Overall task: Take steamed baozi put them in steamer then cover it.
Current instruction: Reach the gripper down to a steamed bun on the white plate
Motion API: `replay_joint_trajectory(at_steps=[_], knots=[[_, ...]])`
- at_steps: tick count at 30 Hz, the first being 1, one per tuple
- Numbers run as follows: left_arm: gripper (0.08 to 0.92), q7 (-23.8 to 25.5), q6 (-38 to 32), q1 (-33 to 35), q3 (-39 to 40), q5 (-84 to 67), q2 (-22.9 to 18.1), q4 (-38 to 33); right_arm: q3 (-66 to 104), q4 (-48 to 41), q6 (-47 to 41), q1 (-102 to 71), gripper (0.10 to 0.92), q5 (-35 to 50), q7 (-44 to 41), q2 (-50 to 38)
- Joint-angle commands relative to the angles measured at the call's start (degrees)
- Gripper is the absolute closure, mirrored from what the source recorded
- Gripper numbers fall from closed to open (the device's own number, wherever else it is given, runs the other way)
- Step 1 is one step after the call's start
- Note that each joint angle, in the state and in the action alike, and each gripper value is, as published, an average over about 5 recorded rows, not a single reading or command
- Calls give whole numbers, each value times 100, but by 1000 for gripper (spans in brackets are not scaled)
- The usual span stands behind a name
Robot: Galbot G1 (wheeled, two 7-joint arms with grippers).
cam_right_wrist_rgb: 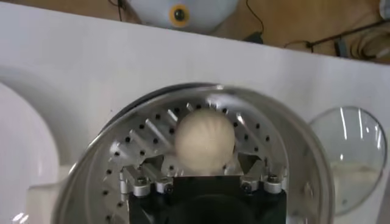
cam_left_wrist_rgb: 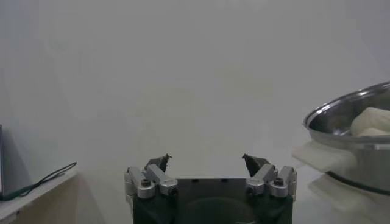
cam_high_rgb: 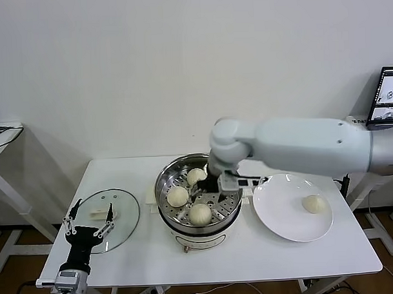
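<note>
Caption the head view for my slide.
Right gripper open inside steamer holding three baozi; one remains on plate.

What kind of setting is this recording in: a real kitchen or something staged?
Likely a staged lab or test room, not a kitchen: a plain white table against a bare wall, a steamer standing on it, and a monitor off to one side.

A lab or test room is showing here, not a kitchen. A white folding table [cam_high_rgb: 110,259] is standing against a bare wall [cam_high_rgb: 180,57], with a monitor [cam_high_rgb: 390,95] glowing beside it.
</note>
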Motion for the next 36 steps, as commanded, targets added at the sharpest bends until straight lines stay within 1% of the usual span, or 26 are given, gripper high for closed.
replay_joint_trajectory(at_steps=[1,3,6,11,16,19,24,31,36], knots=[[177,-14,1,25,101,26,-5,-48,-7,-27,-1551,746,203,1800,-868,-1402],[177,-16,-3,44,125,35,-1,-69,11,-87,-2086,655,203,2010,-1055,-1740],[177,-16,-11,72,140,40,9,-106,224,-331,-2553,254,203,1952,-1183,-2148],[177,-12,-19,92,142,40,24,-125,781,-945,-2920,-682,203,1216,-1316,-2680],[177,-16,-19,83,191,58,23,-114,1855,-1473,-3104,-1791,203,346,-1506,-2972],[177,-20,-19,71,230,73,11,-108,2778,-1807,-3111,-2682,203,-189,-1514,-2980],[177,-29,-17,67,290,128,-4,-102,4107,-2352,-3090,-3955,203,-699,-1464,-2749],[177,-56,-7,61,336,175,-25,-96,5057,-3117,-2836,-4671,203,-1182,-1297,-2333],[177,-82,3,37,382,208,-28,-58,5328,-3381,-2731,-4883,203,-1259,-1132,-2150]])
